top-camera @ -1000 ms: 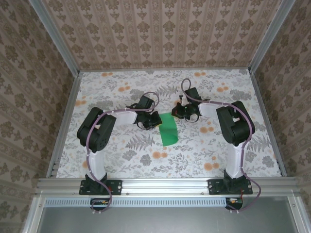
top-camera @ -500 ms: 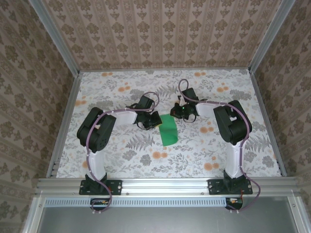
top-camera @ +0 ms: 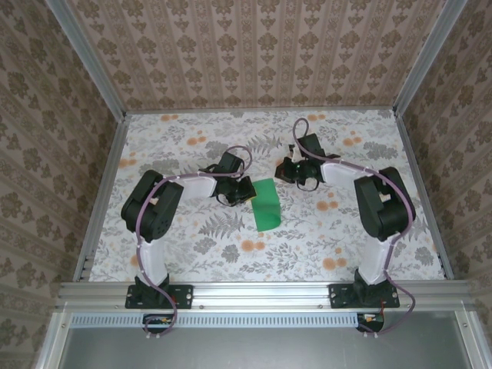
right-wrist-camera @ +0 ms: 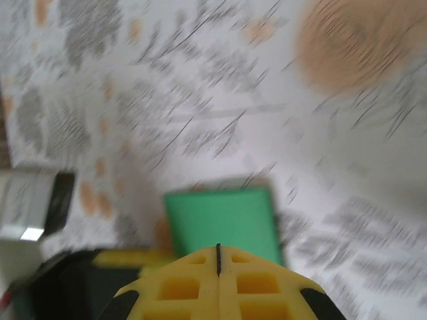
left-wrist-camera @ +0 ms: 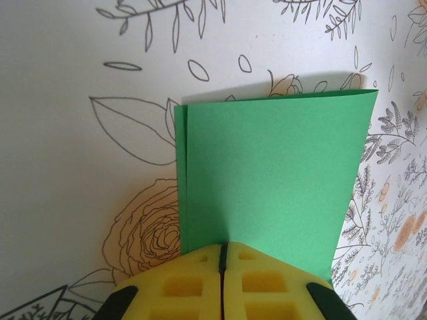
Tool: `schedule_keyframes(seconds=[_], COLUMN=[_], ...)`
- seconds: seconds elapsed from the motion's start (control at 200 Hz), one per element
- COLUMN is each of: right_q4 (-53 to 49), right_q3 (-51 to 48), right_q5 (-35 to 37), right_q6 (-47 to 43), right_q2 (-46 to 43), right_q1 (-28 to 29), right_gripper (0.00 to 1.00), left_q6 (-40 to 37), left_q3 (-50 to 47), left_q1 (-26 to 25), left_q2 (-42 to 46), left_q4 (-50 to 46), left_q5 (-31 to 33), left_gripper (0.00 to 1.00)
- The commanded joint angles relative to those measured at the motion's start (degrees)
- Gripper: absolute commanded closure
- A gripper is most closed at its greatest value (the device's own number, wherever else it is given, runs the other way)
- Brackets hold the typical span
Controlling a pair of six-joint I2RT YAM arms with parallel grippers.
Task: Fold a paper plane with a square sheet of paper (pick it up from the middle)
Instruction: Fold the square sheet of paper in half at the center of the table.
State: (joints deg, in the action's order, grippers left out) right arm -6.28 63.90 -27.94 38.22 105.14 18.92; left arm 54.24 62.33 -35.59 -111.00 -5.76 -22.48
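Note:
The square sheet of paper (top-camera: 267, 205) lies folded in half on the floral table, a bright green rectangle with a thin strip of its lower layer showing along one long edge (left-wrist-camera: 181, 180). My left gripper (top-camera: 244, 191) is shut, its yellow tips (left-wrist-camera: 223, 245) at the paper's (left-wrist-camera: 273, 167) left side and over its near edge. Whether they touch the paper I cannot tell. My right gripper (top-camera: 287, 174) is shut too, hovering just off the far right corner. In its blurred wrist view the tips (right-wrist-camera: 218, 248) point at the paper (right-wrist-camera: 220, 217).
The floral tabletop (top-camera: 231, 246) is ringed by an aluminium frame (top-camera: 261, 290) and patterned walls. Both arm bases stand at the near edge. The left arm's dark head (right-wrist-camera: 60, 287) appears at the lower left of the right wrist view.
The right arm's elbow swung out to the right and its gripper drew slightly back from the paper's far corner. The left gripper and the paper stayed put.

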Motion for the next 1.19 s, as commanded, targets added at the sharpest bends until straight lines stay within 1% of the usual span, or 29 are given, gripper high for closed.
schedule_keyframes(seconds=[0.0, 0.16, 0.245, 0.75, 1.19], right_q4=[-0.74, 0.39, 1.17, 1.59, -0.43], right_q3=[-5.73, -10.94, -12.43, -16.21, -20.33], right_q5=[-6.62, -9.59, -10.02, -11.17, -11.83], right_q6=[1.04, 1.92, 2.12, 1.12, -0.60], right_q2=[-3.18, -4.17, -3.85, -1.01, -2.51], right_q1=[2.11, 2.88, 2.88, 2.88, 2.81], right_gripper=[1.00, 1.00, 1.00, 1.00, 1.00], left_q6=[-1.68, -1.68, -1.52, -1.13, -0.87], left_q3=[-3.94, -3.83, -3.96, -4.02, -4.49], left_q1=[-0.27, -0.27, -0.27, -0.44, -0.40], left_q2=[-4.23, -4.33, -4.41, -4.52, -4.57], left_q4=[-13.68, -13.63, -13.47, -13.44, -13.53], left_q5=[5.87, 6.11, 6.05, 6.26, 6.88], left_gripper=[0.92, 0.92, 0.92, 0.92, 0.92])
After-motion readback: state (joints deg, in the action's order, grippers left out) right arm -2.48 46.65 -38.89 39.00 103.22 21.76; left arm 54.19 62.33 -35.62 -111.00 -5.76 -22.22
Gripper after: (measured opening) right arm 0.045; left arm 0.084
